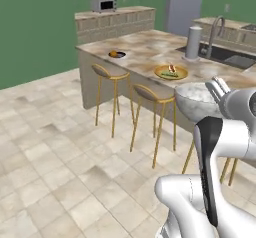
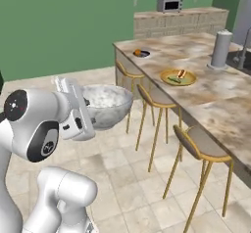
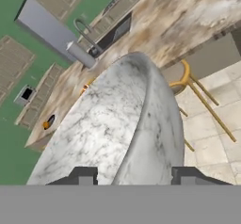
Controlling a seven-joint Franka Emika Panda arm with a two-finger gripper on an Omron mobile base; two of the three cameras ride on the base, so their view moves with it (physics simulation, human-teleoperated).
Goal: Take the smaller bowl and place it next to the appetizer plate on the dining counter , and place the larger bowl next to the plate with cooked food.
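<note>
Carrying the larger bowl (image 2: 105, 105) with my tool (image 3: 134, 177) clamped half-open on its rim, I must next reach the plate with cooked food (image 1: 171, 72) on the tabletop's (image 1: 150, 49) near edge.

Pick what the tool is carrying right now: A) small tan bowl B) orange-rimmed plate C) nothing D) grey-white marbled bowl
D: the tool is clamped on the rim of the marbled bowl, held in the air beside the stools and short of the dining counter; the hand view shows its rim between the fingertips, and the orange-rimmed plate sits on the counter.
</note>
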